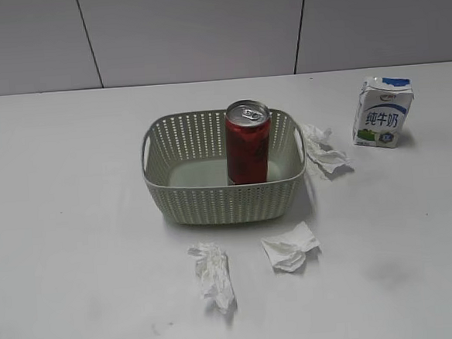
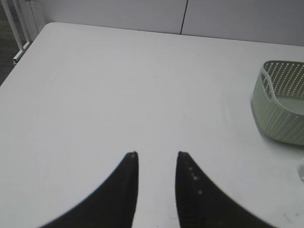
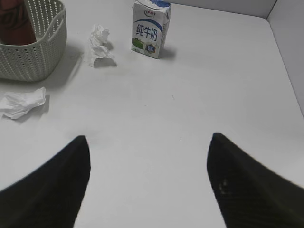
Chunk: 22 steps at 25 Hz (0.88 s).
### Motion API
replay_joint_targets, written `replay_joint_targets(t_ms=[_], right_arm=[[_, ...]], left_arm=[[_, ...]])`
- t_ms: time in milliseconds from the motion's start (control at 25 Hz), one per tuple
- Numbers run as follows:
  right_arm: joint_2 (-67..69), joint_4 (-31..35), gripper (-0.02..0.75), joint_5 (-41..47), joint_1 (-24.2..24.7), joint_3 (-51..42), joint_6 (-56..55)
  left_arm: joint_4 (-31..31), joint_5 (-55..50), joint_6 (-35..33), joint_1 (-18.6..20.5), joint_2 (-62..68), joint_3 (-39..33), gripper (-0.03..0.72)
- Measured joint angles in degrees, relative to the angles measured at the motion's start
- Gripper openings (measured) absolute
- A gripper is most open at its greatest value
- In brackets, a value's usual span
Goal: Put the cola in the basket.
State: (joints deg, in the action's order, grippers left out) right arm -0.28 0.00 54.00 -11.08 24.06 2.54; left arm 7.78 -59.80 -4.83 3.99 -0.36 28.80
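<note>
Left gripper (image 2: 156, 154): empty, fingers a narrow gap apart, over bare table (image 2: 118, 85) to the left of the basket.
Basket (image 1: 213, 201): one, pale green, perforated, at the table's middle.
Inside the basket: one red can (image 1: 247, 145), upright, against the right half of the near wall; nothing else inside as far as the wall lets me see.
Tissues: three crumpled wads, all outside the basket — one (image 1: 213, 273) in front, one (image 1: 290, 248) front right, one (image 1: 322, 150) just beside its right end.
Milk carton (image 1: 383, 112): one, upright, well right of the basket.
Right gripper (image 3: 148, 142): empty, fingers spread wide, over bare table.
</note>
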Motion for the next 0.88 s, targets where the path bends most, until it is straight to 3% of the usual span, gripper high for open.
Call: replay_joint_targets(t_ms=[560, 880], right_arm=[[0.0, 0.0, 0.582, -0.1, 0.0, 0.0, 0.1], [0.0, 0.0, 0.582, -0.1, 4.7, 0.0, 0.1]], left_arm=[[0.0, 0.0, 0.0, 0.0, 0.0, 0.0, 0.217], [0.0, 0.0, 0.0, 0.0, 0.0, 0.0, 0.217]])
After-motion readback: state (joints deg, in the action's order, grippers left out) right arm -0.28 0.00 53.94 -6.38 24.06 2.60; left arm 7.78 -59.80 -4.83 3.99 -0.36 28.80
